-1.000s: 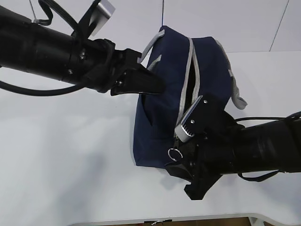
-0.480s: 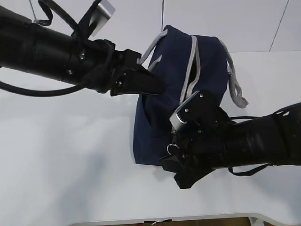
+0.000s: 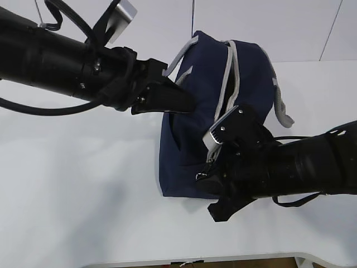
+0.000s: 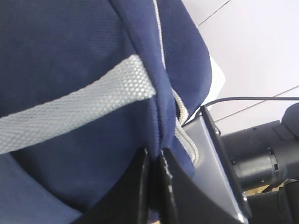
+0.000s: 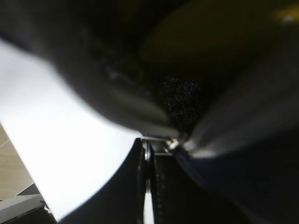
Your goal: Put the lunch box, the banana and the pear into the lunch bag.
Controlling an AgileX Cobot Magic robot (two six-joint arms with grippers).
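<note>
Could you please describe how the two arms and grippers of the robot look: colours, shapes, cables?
Both arms are thick black round tubes. The left arm has black cables looping around it and a small silver-grey block on top. The right arm carries a silver-grey box with a ribbed edge near its wrist, and a thin black cable runs along it. The left gripper and right gripper have black, flat, tapering fingers.

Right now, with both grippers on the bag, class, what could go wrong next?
1. The right gripper is shut on the thin ring pull; it may slip out when pulled.
2. The left gripper pinches only a fold of the lunch bag, so the fabric may slide free.
3. The bag leans and could tip or drag across the table.
</note>
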